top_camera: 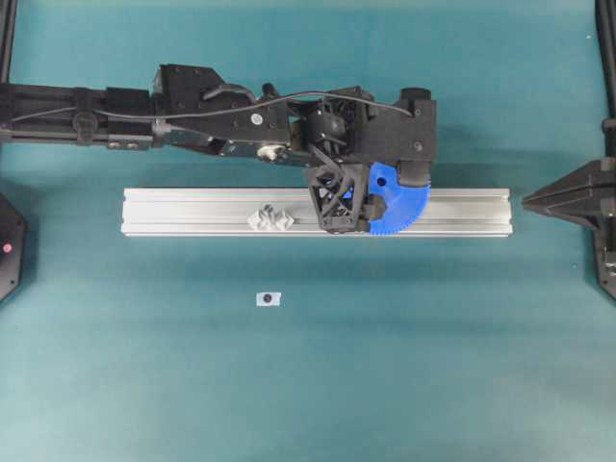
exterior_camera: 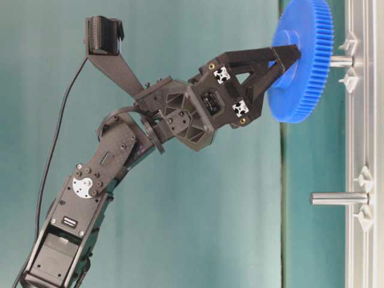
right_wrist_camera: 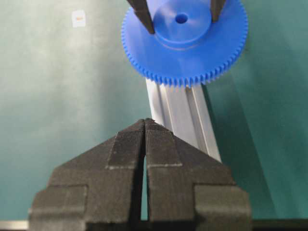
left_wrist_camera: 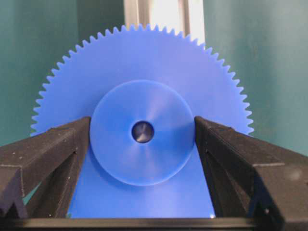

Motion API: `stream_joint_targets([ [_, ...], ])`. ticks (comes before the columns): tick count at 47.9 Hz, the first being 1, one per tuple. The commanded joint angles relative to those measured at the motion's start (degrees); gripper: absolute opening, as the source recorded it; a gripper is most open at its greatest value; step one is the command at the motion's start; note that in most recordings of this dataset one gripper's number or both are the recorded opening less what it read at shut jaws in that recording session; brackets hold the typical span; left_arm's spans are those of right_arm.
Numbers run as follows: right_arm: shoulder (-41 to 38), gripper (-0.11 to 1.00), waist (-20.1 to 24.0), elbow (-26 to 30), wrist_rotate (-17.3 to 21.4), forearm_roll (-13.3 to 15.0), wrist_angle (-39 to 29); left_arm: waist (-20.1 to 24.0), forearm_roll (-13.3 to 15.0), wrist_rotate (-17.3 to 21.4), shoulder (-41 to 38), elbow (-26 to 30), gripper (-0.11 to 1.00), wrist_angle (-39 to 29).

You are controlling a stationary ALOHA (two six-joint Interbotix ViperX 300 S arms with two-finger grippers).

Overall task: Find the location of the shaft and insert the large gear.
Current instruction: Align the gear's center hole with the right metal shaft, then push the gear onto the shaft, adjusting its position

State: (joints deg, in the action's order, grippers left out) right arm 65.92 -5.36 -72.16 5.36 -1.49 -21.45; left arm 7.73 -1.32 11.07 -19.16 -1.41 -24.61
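My left gripper (top_camera: 345,214) is shut on the raised hub of the large blue gear (top_camera: 402,204), one finger on each side of the hub in the left wrist view (left_wrist_camera: 143,131). The gear (exterior_camera: 303,60) is held flat-on to the silver rail (exterior_camera: 360,144). A thin grey shaft (exterior_camera: 341,60) between two clear brackets runs from the rail to the gear's back. A grey tip shows inside the centre hole (left_wrist_camera: 143,131). My right gripper (right_wrist_camera: 145,122) is shut and empty, off the rail's right end (top_camera: 531,201).
A second grey shaft (exterior_camera: 339,198) with clear brackets (top_camera: 272,218) stands bare on the rail, to the left of the gear in the overhead view. A small white tag (top_camera: 269,299) lies on the teal mat in front of the rail.
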Motion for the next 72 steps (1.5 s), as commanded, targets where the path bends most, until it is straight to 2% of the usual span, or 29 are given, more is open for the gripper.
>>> stream_joint_targets([
  [1, -0.4, 0.01, 0.0, 1.2, 0.5, -0.1, 0.2, 0.3, -0.3, -0.2, 1.1, 0.9, 0.88, 0.2],
  [21, -0.4, 0.01, -0.1, 1.1, 0.5, -0.1, 0.1, 0.3, -0.2, -2.1, 1.1, 1.1, 0.88, -1.4],
  [39, -0.4, 0.01, -0.1, 0.9, 0.6, -0.2, 0.1, -0.4, -0.2, -2.3, 1.7, 1.8, 0.93, -1.2],
  [61, -0.4, 0.01, -0.1, 1.0, 0.6, -0.1, 0.2, -0.6, -0.2, -2.6, 2.4, 3.9, 0.93, -1.5],
  [72, -0.4, 0.01, -0.1, 1.1, 0.6, -0.1, 0.2, 1.2, -0.2, -4.5, 3.3, 4.0, 0.93, -1.7],
])
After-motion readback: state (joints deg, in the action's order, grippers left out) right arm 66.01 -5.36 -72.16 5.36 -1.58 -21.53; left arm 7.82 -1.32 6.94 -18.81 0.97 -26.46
